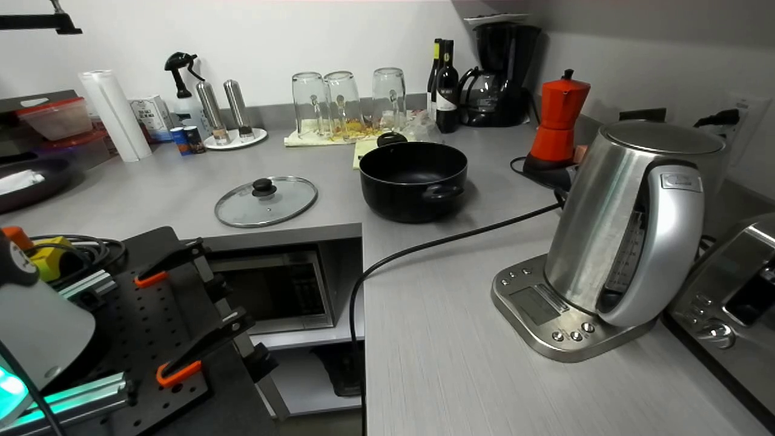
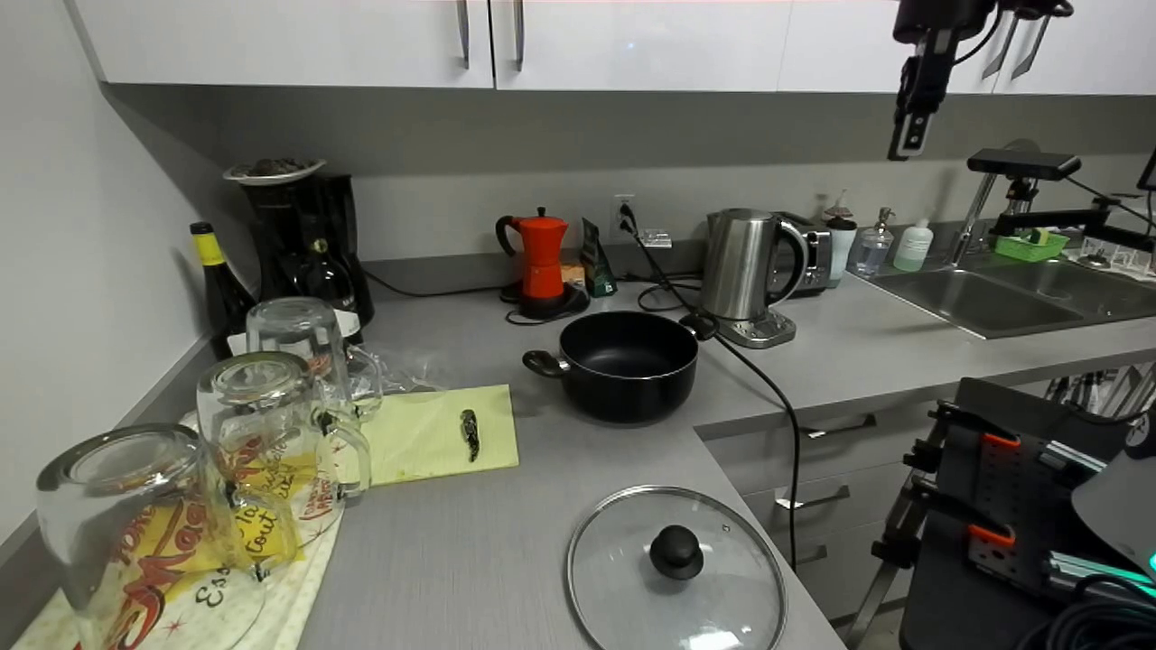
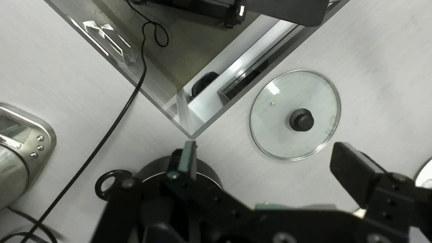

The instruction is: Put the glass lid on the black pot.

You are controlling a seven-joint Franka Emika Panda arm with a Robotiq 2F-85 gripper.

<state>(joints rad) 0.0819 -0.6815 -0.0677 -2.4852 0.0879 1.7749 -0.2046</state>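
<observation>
The glass lid point(image 1: 239, 209) lies flat on the grey counter, its dark knob upward, near the counter's inner edge. It also shows in an exterior view point(image 2: 623, 569) and the wrist view point(image 3: 280, 138). The black pot point(image 1: 402, 203) stands upright beside it near the counter's corner, its inside uncovered. It also shows in an exterior view point(image 2: 632, 390); in the wrist view the pot point(image 3: 207, 167) is partly hidden behind a finger. My gripper point(image 3: 266, 162) is open and empty, with the lid ahead between its spread fingers. In an exterior view the gripper point(image 2: 908, 144) hangs high above the counter.
A steel kettle point(image 1: 599, 242) stands on its base beyond the pot. A black cord point(image 1: 448, 237) crosses the counter beside the pot. Upside-down glass mugs point(image 2: 262, 433) stand by the wall near a yellow cloth point(image 2: 433, 442). A red moka pot point(image 2: 542, 262) stands behind.
</observation>
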